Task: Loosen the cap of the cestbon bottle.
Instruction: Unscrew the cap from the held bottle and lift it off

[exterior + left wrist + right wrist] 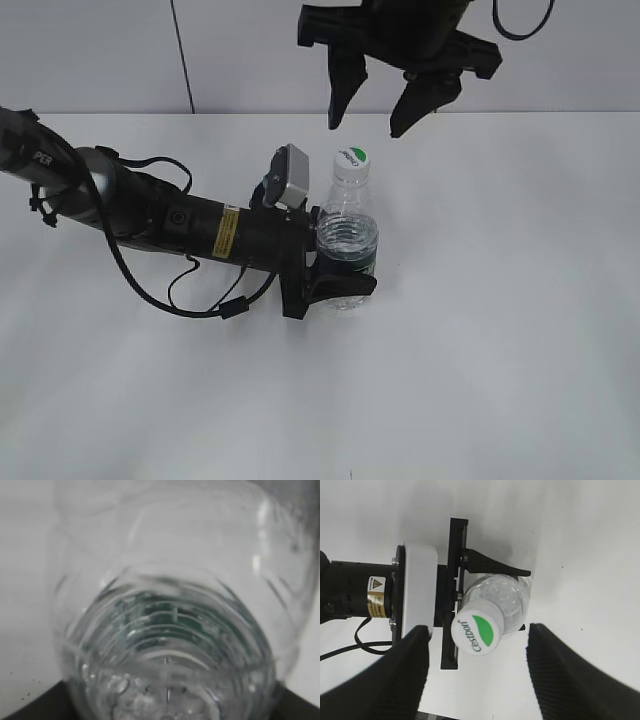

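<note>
two grippers are at work: the left gripper (338, 268) has its jaws clamped around the lower, green-labelled body of the cestbon bottle (347, 240), which stands upright on the white table (500, 330), while the right gripper (378, 105) hangs above it with jaws spread wide, touching nothing. from the right wrist view the cap (477, 632) — white with a green leaf mark — sits on the bottle's neck between that gripper's two dark fingers (395, 680), apart from both. up close in the left wrist view, the bottle's clear ribbed wall fills the frame.
</note>
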Motion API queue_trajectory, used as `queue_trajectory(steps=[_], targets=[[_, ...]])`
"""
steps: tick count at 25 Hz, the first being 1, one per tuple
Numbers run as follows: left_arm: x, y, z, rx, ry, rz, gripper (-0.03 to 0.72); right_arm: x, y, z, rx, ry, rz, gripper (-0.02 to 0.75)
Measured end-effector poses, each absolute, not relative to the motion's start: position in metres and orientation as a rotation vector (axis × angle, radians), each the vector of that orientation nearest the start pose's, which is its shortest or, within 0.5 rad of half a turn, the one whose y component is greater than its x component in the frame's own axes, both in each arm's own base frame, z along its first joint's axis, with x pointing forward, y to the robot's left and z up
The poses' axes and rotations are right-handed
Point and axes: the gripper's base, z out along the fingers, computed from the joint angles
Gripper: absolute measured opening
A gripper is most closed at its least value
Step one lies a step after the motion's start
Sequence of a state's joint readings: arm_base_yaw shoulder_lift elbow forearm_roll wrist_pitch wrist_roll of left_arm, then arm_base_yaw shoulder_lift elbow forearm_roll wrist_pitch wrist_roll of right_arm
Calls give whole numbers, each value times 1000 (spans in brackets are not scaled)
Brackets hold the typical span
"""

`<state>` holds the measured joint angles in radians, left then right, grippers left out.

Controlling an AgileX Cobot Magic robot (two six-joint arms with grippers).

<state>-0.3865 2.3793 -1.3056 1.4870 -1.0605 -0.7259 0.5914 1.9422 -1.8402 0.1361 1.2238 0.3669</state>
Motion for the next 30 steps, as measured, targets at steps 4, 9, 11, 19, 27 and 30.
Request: queue_trajectory(steps=[4, 9, 11, 19, 27, 30], targets=[[357, -231, 60, 1443, 1550, -1077, 411, 343, 246, 299, -281, 2888, 403, 470], [357, -231, 60, 1443, 1550, -1077, 411, 346, 249, 288, -276, 2919, 409, 470], [357, -231, 60, 1443, 1550, -1077, 411, 346, 249, 288, -276, 2919, 409, 470], [357, -231, 60, 1443, 1550, -1077, 411, 344, 248, 278, -279, 2952, 386, 470], [357, -231, 60, 1443, 1551, -1078, 411, 344, 248, 278, -277, 2952, 386, 468], [357, -231, 60, 1443, 1551, -1078, 411, 344, 248, 278, -277, 2952, 386, 468]])
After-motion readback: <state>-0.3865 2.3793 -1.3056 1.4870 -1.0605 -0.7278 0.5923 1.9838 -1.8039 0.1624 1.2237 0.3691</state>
